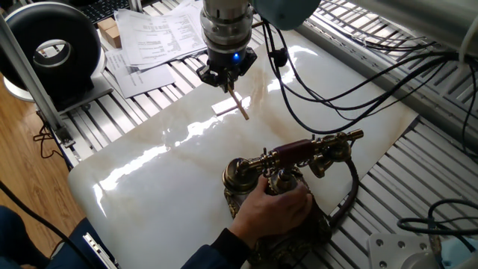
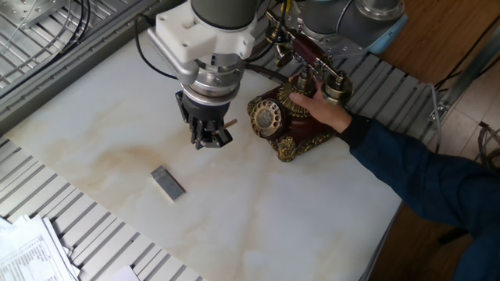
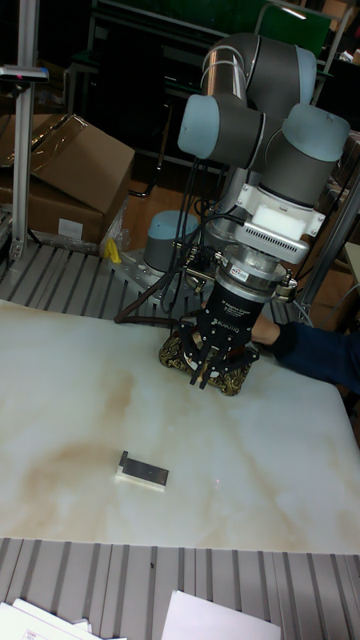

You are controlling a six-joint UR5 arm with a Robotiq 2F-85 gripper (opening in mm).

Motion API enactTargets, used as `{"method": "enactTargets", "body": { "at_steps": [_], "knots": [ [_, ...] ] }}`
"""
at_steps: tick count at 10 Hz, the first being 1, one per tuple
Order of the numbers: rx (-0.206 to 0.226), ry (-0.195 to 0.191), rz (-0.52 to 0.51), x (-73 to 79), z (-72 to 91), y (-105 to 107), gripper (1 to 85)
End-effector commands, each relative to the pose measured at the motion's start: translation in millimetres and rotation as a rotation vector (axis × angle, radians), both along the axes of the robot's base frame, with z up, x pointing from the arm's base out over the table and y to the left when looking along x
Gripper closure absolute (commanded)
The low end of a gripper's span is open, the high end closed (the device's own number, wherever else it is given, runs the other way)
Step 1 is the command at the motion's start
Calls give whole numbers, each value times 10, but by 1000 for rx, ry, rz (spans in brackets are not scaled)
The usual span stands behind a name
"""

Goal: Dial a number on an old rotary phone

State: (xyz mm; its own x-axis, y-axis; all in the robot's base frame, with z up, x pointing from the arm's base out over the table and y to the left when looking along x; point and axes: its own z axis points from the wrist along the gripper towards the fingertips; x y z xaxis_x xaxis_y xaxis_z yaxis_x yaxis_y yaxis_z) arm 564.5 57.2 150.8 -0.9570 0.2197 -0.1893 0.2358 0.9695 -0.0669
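The old rotary phone [image 1: 295,155] stands near the front right of the white marble table, its maroon handset on the cradle. The brass dial [image 2: 267,115] faces my gripper. A person's hand [image 1: 275,209] holds the phone's base. My gripper [image 2: 209,142] hovers just left of the dial, shut on a thin pale wooden stick [image 2: 228,123] whose tip points toward the phone. In one fixed view the stick [image 1: 237,101] slants down from the gripper [image 1: 226,81]. In the tall fixed view the gripper [image 3: 207,378] hides most of the phone [image 3: 172,352].
A small grey block [image 2: 168,182] lies on the marble table [image 2: 101,117] in front of the gripper. Papers [image 1: 160,33] and a black round device [image 1: 51,48] sit beyond the table's far edge. The person's blue sleeve [image 2: 422,176] reaches in from the right. Cables [image 1: 351,75] hang nearby.
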Motion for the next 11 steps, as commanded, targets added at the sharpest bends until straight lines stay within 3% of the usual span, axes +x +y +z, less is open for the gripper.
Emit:
{"method": "enactTargets", "body": {
  "at_steps": [1, 5, 11],
  "knots": [
    [40, -7, -31, -66, 26, 69, 843],
    [63, -28, -79, -284, 36, 163, 843],
    [25, -43, -74, -524, -98, 125, 843]
  ]
}}
